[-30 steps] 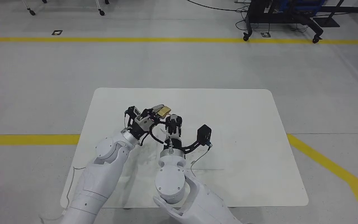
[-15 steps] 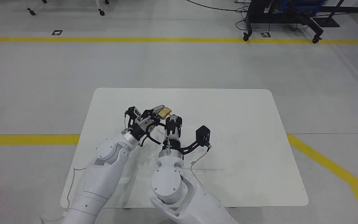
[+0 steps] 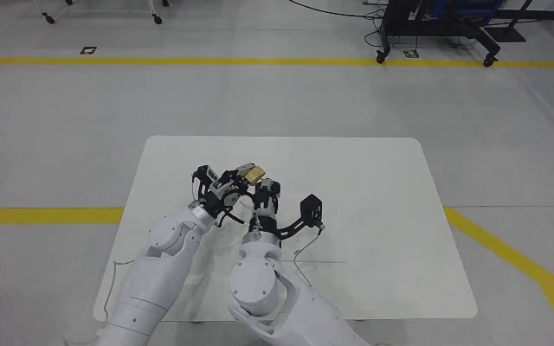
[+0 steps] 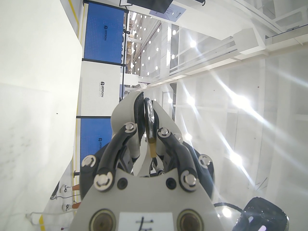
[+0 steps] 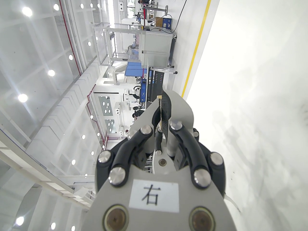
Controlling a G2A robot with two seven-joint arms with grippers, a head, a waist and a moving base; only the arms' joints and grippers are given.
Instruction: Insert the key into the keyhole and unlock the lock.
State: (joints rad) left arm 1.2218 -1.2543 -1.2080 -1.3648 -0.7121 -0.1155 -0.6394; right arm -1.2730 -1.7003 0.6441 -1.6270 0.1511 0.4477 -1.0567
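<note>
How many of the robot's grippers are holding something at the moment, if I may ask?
2. The left gripper grips the brass lock; the right gripper, close beside it, is shut on a thin piece, presumably the key.

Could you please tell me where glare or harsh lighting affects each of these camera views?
Left wrist view: ceiling lamps throw long flare streaks across the room side, yet the lock in the left pincer escapes them. Right wrist view: the table is washed bright beside the right pincer gripping the key. Top view: even light, no glare.
</note>
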